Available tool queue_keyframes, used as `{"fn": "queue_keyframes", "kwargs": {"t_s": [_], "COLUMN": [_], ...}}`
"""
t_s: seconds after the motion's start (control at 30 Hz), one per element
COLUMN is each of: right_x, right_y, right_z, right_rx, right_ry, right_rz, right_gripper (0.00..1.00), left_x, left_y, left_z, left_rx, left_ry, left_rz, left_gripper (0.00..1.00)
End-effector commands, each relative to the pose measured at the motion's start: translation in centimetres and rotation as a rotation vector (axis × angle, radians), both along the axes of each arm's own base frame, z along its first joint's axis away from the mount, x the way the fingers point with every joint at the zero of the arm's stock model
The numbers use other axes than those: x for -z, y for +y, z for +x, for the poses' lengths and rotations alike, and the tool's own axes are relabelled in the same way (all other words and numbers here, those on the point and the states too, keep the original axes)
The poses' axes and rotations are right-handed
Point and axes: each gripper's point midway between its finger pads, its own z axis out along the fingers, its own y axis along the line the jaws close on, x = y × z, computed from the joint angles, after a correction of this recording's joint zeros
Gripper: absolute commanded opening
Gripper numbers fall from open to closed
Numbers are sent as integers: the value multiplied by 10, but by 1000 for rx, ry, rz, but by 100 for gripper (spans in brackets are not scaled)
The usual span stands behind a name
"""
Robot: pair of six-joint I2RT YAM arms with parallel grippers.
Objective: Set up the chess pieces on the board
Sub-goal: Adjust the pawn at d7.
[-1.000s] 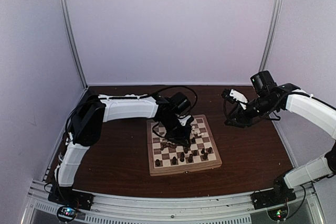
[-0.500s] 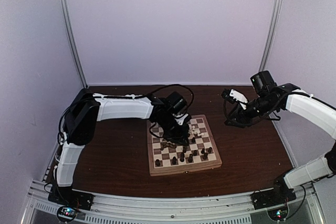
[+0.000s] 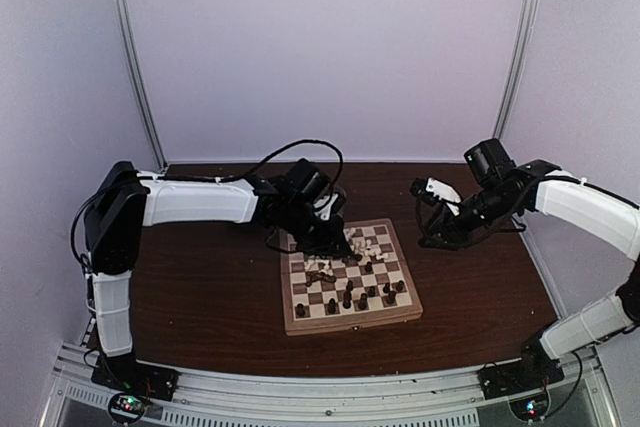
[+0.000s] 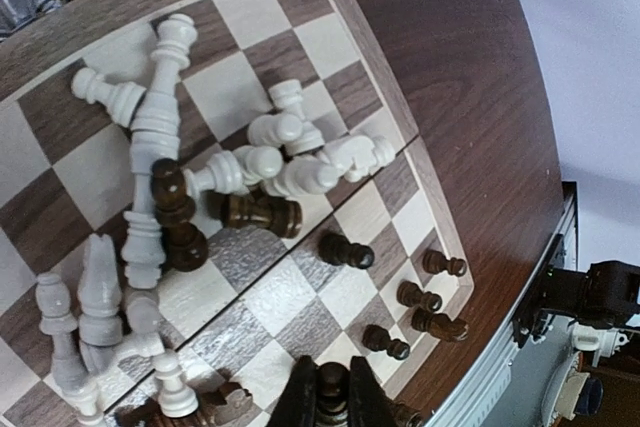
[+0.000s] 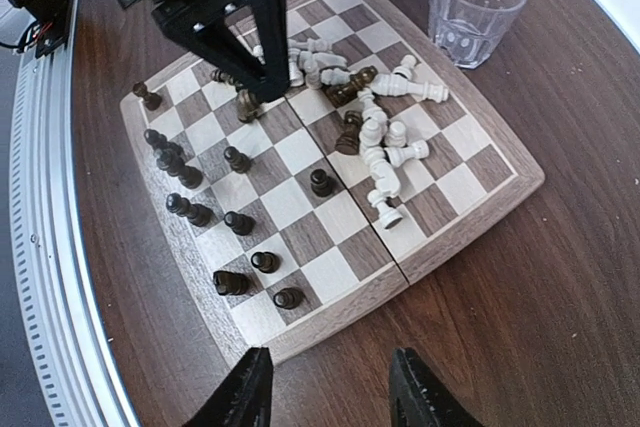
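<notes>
My left fingers [image 4: 300,402] are clamped on a dark chess piece [image 4: 332,387] over the board [image 3: 350,325]. My right fingers [image 5: 247,392] stand open and empty above the tabletop [image 5: 500,297] beside it. White pieces [image 4: 150,147] lie heaped mid-board.

Board [image 5: 345,217] checkered brown and cream, pale wood rim, dark pieces [image 5: 322,183] brown-black, white pieces [image 5: 385,157] cream, table [image 5: 520,327] dark brown woodgrain, glass [image 5: 477,7] clear, arms [image 3: 195,202] white with black joints, walls [image 3: 330,47] pale lilac.

Left gripper [image 3: 335,245] raised above chess pieces [image 3: 350,297] on the board [image 3: 350,326] — right gripper [image 3: 425,232] aside.
</notes>
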Motion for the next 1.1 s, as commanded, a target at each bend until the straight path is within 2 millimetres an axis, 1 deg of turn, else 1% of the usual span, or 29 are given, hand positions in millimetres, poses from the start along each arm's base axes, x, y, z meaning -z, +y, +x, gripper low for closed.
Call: {"fn": "queue_keyframes", "kwargs": {"t_s": [0.0, 0.07, 0.17, 0.23, 0.33, 0.4, 0.47, 0.57, 0.63, 0.73, 0.83, 1.07], "right_x": [-5, -3, 6, 11, 24, 33, 42, 49, 59, 71, 81, 89], "right_y": [20, 34, 58, 74, 94, 103, 111, 120, 125, 130, 132, 137], "right_z": [-4, -11, -20, -19, -20, -22, -21, -21, -23, -23, -18, -13], "right_rx": [-83, -142, -243, -285, -336, -372, -394, -415, -432, -431, -414, -398], "right_ry": [-29, -21, -1, 24, 96, 128, 139, 154, 178, 184, 193, 192], "right_rz": [-20, -39, -98, -125, -168, -200, -219, -239, -266, -310, -347, -380], "right_gripper": [41, 39, 35, 33, 31, 30, 32, 34, 35, 35, 35, 35], "left_x": [-32, -40, -54, -63, -76, -84, -93, -98, -98, -102, -103, -105], "left_y": [10, 25, 47, 61, 83, 98, 113, 137, 147, 157, 164, 163], "left_z": [27, 33, 40, 43, 50, 57, 67, 83, 89, 93, 93, 91], "left_rx": [-69, -85, -91, -90, -87, -89, -94, -132, -158, -205, -217, -205], "left_ry": [-98, -135, -183, -202, -228, -251, -284, -303, -292, -274, -288, -286], "left_rz": [-68, -48, -23, -1, 26, 43, 50, 58, 30, -48, -37, -36], "left_gripper": [0, 0, 0, 0, 0, 0, 0, 0, 0, 0, 0, 0]}}
